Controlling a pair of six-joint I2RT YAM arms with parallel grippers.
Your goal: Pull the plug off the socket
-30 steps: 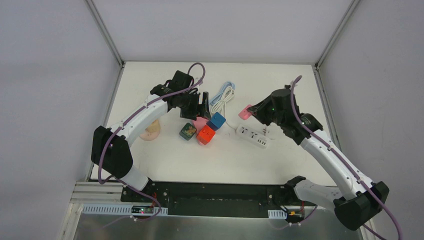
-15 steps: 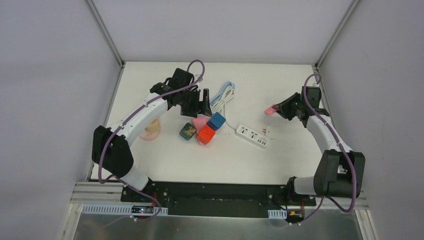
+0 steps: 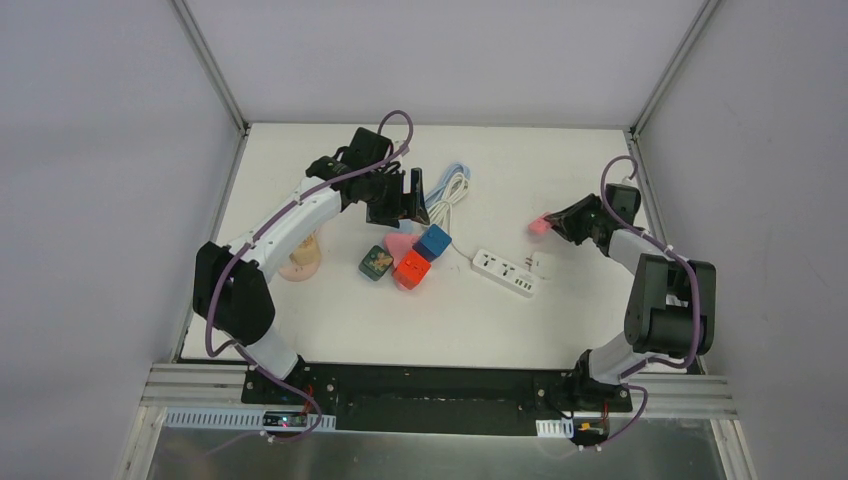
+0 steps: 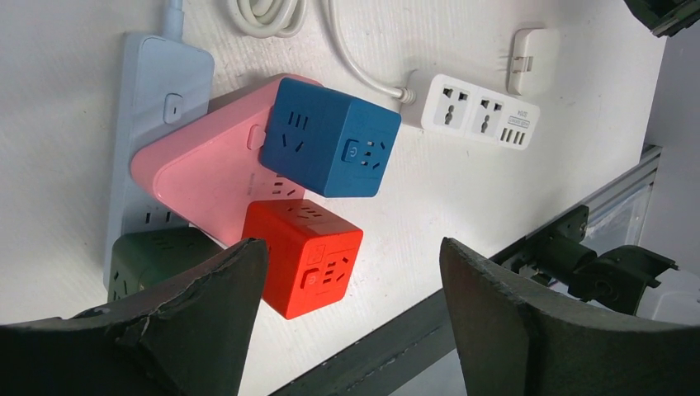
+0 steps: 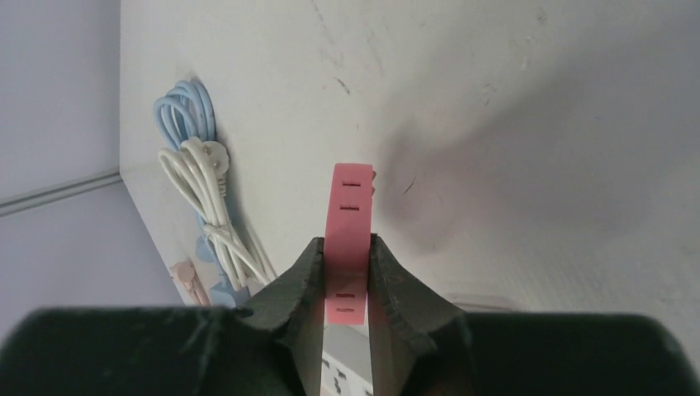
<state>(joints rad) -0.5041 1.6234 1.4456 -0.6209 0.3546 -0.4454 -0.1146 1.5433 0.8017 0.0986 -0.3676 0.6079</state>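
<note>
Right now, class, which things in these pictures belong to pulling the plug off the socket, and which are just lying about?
Job: pink plug, held in right gripper; white power strip.
Lying about: blue cube, red cube, green cube, pink strip, coiled cables, small white adapter.

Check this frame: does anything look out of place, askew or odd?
The sockets are heaped: a blue cube lies tilted on a pink strip, which overlaps a pale blue strip. A small white adapter lies loose beside the white power strip. The right gripper holds a pink plug, apart from every socket.
</note>
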